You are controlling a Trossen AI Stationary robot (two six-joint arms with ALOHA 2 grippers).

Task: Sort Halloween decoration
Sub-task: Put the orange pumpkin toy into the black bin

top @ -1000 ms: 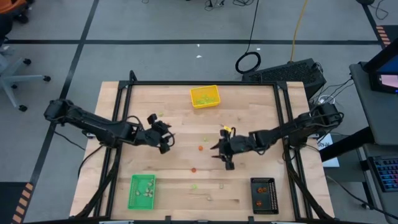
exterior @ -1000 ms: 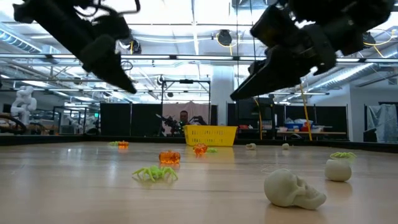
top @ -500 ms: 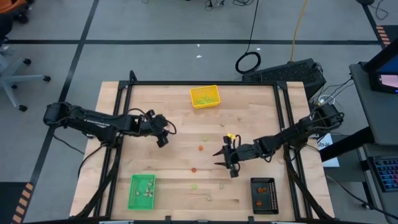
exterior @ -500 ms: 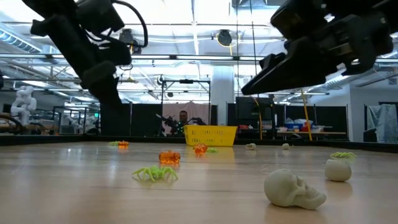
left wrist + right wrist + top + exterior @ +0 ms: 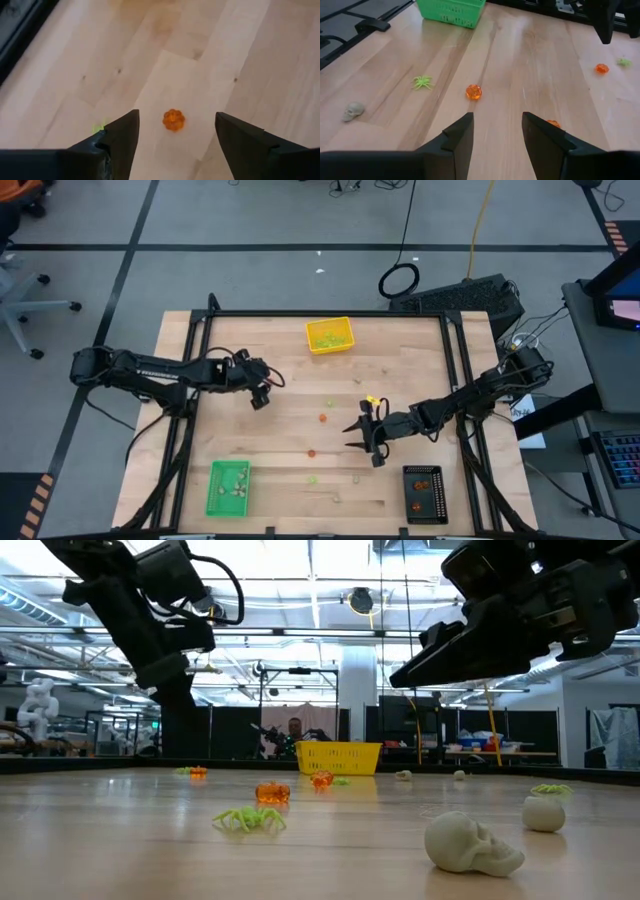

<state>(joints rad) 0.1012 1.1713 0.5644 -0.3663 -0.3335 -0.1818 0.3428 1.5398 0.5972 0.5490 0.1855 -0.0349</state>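
1. An orange pumpkin piece [image 5: 173, 120] is lying on the bare wooden table [image 5: 260, 60] directly ahead of the left gripper [image 5: 175, 145], centred in the gap between its two fingers, which are standing wide apart and holding nothing; a fleck of light green is peeking out beside one finger.
2. Judging by that framing, the left arm is lining up a pick; the next move is calling for a straight descent so the fingers are straddling the piece before closing, then a carry to a tray; which tray is a guess, though the black tray [image 5: 424, 491] seems to be holding orange bits.
3. The right gripper [image 5: 496, 135] is hovering over the table with its fingers apart and empty; ahead of it are lying another orange pumpkin [image 5: 473, 91], a green spider [image 5: 422, 81] and a pale skull [image 5: 353, 110], with the green tray [image 5: 451, 10] beyond.
4. In the high view the pieces are showing only as specks; the left gripper's height above the table is hard to judge; the yellow tray [image 5: 329, 335] contents are unreadable.
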